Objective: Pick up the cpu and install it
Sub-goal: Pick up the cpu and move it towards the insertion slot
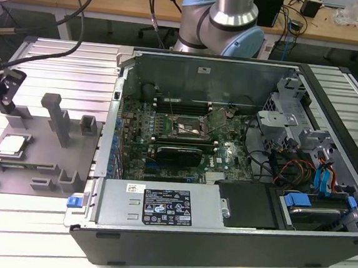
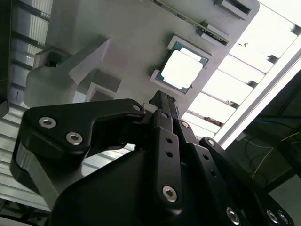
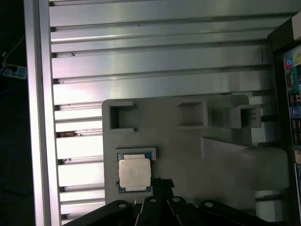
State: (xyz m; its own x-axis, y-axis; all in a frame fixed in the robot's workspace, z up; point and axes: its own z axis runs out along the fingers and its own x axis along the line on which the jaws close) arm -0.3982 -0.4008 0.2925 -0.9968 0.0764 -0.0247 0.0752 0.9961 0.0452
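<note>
The cpu [image 1: 12, 144], a small flat square with a silver top, lies in a recess of the grey holder plate [image 1: 45, 154] at the exterior view's left. My gripper [image 1: 8, 104] hangs just above the plate, a little behind the cpu, not touching it. Its black fingers look shut with nothing between them. In both wrist views the cpu [image 2: 182, 69] [image 3: 134, 173] sits just past the gripper [image 2: 162, 97] [image 3: 162, 181]. The dark socket frame [image 1: 189, 130] lies on the green motherboard [image 1: 168, 117] inside the open computer case.
Tall grey posts [image 1: 58, 118] and small blocks stand on the holder plate near the cpu. The case wall [image 1: 116, 103] rises between plate and motherboard. A long black expansion card [image 1: 177, 153], a labelled power supply [image 1: 166, 205] and drive cages [image 1: 292, 128] crowd the case. Cables hang at back left.
</note>
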